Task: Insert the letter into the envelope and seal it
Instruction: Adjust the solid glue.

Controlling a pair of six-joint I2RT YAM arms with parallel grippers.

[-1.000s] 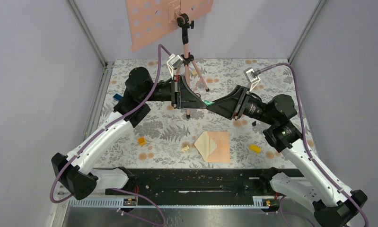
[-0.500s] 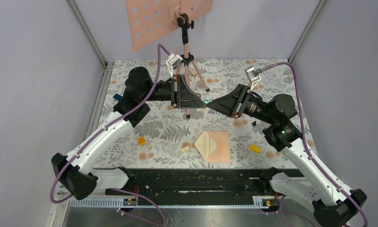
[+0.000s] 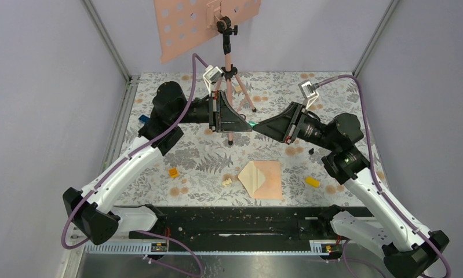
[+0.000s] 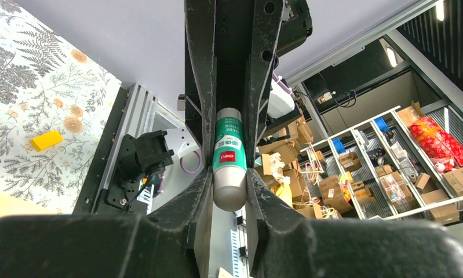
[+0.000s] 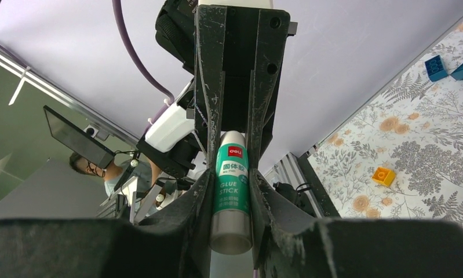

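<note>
Envelope (image 3: 267,179) is lying flat on the flowered desk (image 3: 206,162) near the front edge, between the two arm bases, with a tan triangular part showing at its left side. Farther back, the left hand (image 4: 229,176) and right hand (image 5: 230,176) are meeting tip to tip off the desk, each clamping an opposite end of one green glue stick (image 5: 231,191)

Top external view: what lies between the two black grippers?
A green-and-white glue stick, clamped by the left gripper and the right gripper together; both wrist views show it.
</note>
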